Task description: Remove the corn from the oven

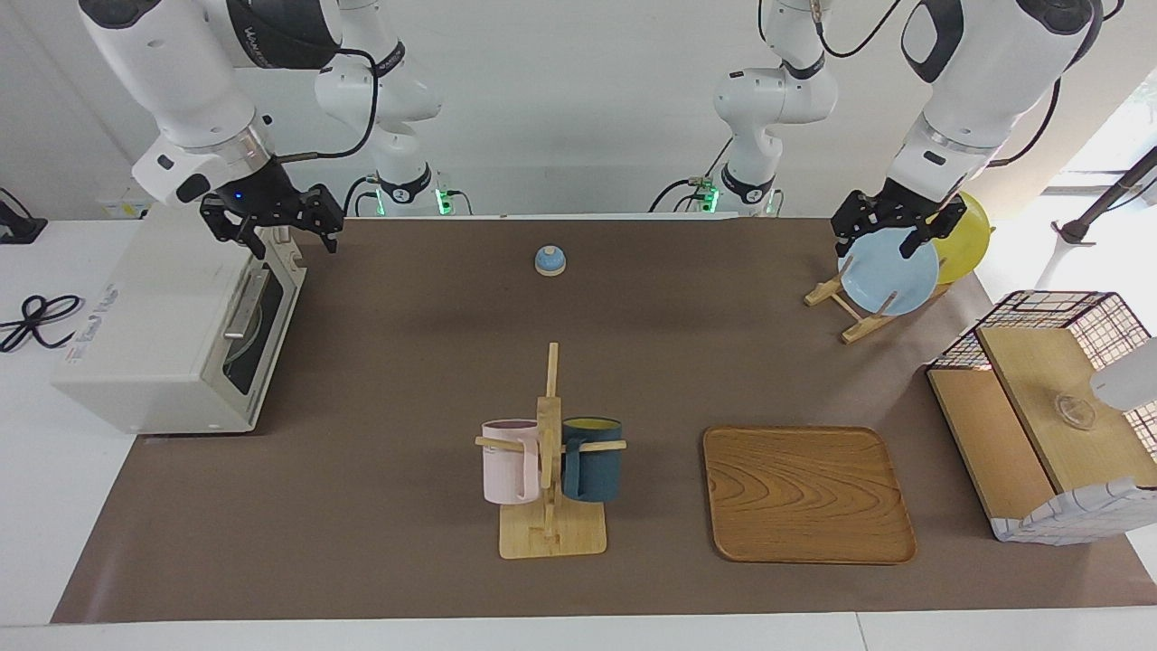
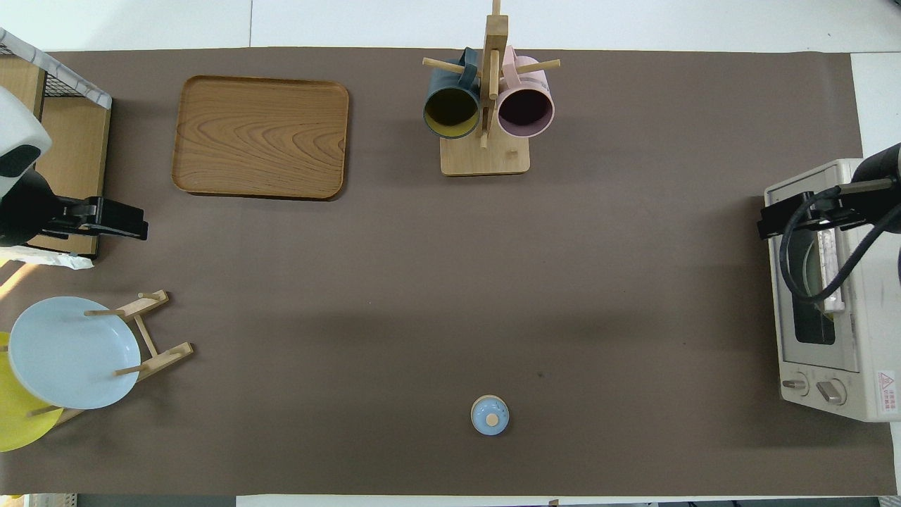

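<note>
1. Brown paper covers the table, with white surface showing around its edges and a white wall at the robots' end.
2. At the right arm's end of the table stands the oven, off-white, its dark glass door shut and its bar handle across the door. 2 knobs sit on its front panel.
3. The right tool hangs over the oven's top edge near the door, its fingers spread wide and empty, touching nothing that can be made out.
4. The left tool hangs high beside a wooden plate rack at the left arm's end, its fingers also wide apart and empty, well clear of the pale blue plate that stands in the rack. A yellow plate stands in the same rack, nearer to the robots.
5. The corn cannot be seen in either view; only dark glass and a pale round shape show through the oven door.
6. Writing: dark lettering runs along the oven's top and a red warning sticker sits by the knobs, neither readable; lettering on the right arm's dark band is also unreadable.
7. Elsewhere: a wooden tray, a mug stand with a pink mug and a dark blue mug, a small blue bell-like knob, and a wire-framed wooden box.
</note>
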You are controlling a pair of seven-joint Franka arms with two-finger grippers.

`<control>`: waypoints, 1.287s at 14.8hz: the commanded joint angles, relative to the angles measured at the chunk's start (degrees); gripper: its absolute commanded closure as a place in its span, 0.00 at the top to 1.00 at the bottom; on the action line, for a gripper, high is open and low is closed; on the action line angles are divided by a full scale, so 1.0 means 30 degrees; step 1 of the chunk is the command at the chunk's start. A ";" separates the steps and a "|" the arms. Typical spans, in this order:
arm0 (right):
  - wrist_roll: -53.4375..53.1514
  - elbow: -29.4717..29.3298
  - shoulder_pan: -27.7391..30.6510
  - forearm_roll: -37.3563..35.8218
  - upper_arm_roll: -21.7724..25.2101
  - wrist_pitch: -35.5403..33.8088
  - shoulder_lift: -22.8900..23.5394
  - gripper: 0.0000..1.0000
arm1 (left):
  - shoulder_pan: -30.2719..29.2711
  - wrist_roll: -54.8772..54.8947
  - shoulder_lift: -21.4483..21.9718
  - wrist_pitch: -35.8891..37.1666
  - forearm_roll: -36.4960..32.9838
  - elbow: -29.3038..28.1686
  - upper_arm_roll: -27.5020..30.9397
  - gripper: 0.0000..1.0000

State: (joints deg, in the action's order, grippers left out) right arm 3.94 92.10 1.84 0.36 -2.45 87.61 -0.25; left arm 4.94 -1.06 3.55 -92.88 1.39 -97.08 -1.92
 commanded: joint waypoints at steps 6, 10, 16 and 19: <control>-0.0201 -0.0173 0.0120 0.0144 -0.0090 0.0034 0.0082 1.00 | -0.0182 0.0120 0.0312 0.0140 -0.0113 -0.0219 -0.0121 1.00; -0.0201 0.0118 0.0032 0.0056 -0.0119 0.0063 -0.0064 1.00 | -0.0182 0.0120 0.0312 0.0140 -0.0113 -0.0219 -0.0121 1.00; 0.1027 0.1846 0.0295 0.0027 -0.0032 0.1323 -0.0767 0.03 | -0.0182 0.0120 0.0312 0.0140 -0.0113 -0.0219 -0.0092 1.00; 0.1263 0.3249 0.0587 -0.0120 -0.0032 0.2313 -0.1351 0.00 | -0.0182 0.0120 0.0312 0.0140 -0.0113 -0.0219 -0.0121 1.00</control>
State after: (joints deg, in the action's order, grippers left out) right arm 5.93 96.77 2.31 0.31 -2.31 91.22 -1.12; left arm 4.94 -1.06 3.55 -92.88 1.39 -97.08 -1.92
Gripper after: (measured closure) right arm 0.529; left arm 0.000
